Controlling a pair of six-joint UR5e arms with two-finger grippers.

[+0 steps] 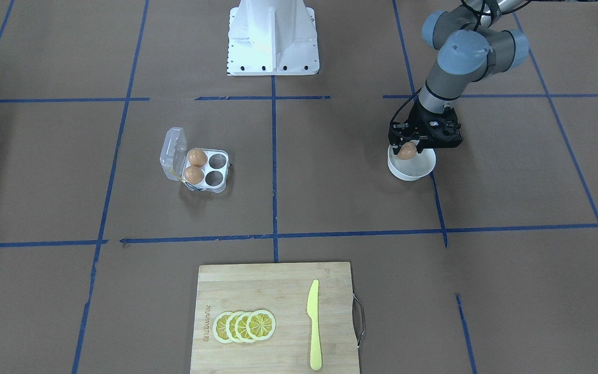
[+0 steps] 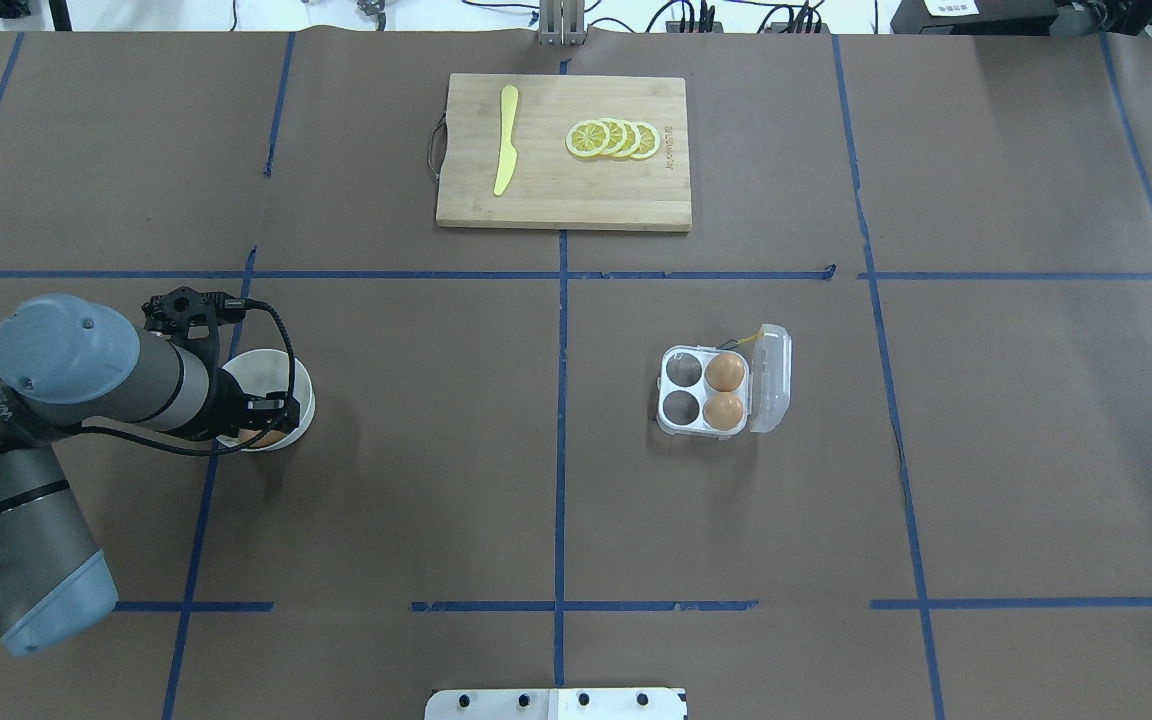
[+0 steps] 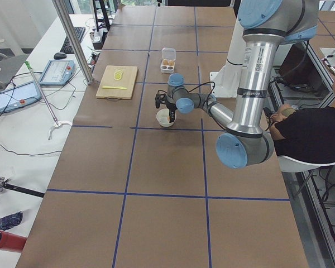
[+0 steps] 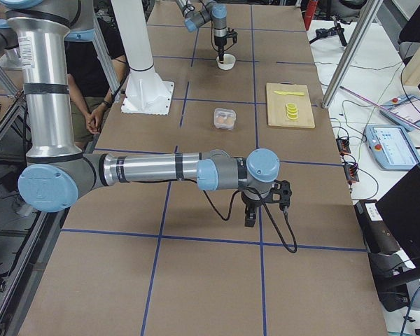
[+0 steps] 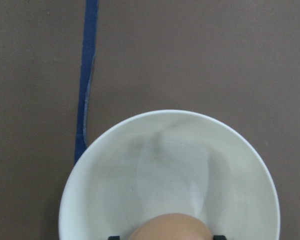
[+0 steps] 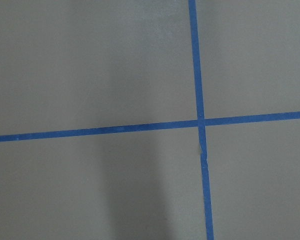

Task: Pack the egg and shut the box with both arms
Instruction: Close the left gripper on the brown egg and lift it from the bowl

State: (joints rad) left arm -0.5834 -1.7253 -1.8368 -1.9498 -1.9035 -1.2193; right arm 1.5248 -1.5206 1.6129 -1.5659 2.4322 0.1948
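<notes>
Left arm: the grey-silver jointed left arm [image 2: 56,390] reaches down over a round white bowl [image 1: 414,174].
Left gripper: the black two-finger left gripper [image 1: 407,149] is pinching a small, smooth orange-brown egg [image 5: 171,228]; a dark fingertip shows on each side of it in the left wrist view.
Held egg: it hangs inside the rim of the bowl, near the bowl's edge. Whether it touches the bowl's floor I cannot tell.
Box: the small clear plastic four-cell box [image 1: 217,177] sits on the brown paper table [image 1: 330,197], well apart from the bowl, on the robot's right half. Its hinged clear lid [image 1: 173,153] is swung open and stands at the side.
Box contents: two more orange-brown eggs [image 1: 197,157] [image 1: 193,174] fill the two cells beside the lid; the other two cells are empty.
Right gripper: the black right gripper [image 4: 250,215] points down over blue-taped paper, far from the box. It shows only in the side view, and its fingers are spread.
Far edge: a bamboo cutting board [image 1: 257,291] carries overlapping yellow lemon slices [image 1: 244,326] and a yellow plastic knife [image 1: 313,324].
</notes>
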